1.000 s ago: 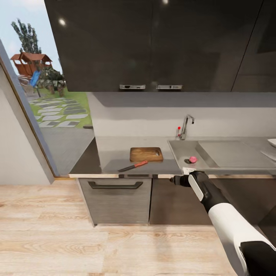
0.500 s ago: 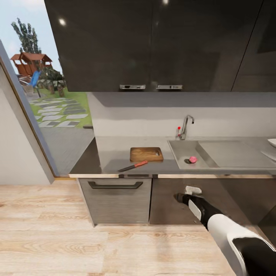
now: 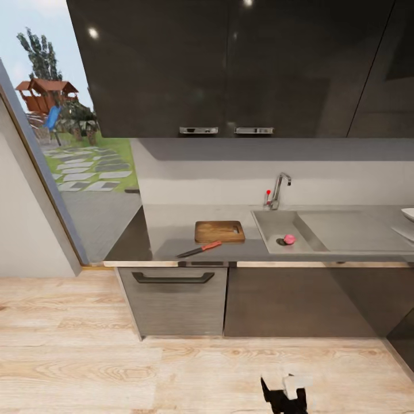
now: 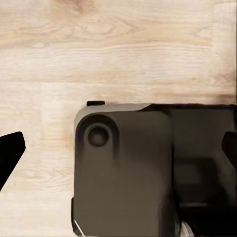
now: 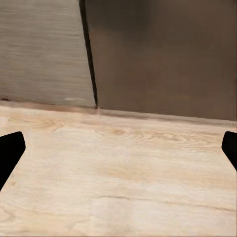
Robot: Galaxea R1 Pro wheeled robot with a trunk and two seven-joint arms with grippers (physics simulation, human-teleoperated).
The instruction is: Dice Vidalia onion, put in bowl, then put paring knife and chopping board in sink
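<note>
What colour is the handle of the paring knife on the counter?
Orange-red, on the paring knife lying in front of the chopping board; the head view shows it best.

A home kitchen; a sink (image 3: 322,230) with tap (image 3: 280,190) sits in the counter (image 3: 172,227). Dark cabinets (image 3: 230,63) hang above the sink; a garden shows beyond.

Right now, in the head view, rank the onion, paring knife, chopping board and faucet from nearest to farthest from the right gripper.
From the right gripper, low over the floor:
1. Onion, in the sink.
2. Paring knife, at the counter's front edge, left.
3. Chopping board, behind the knife.
4. Faucet, behind the sink.
</note>
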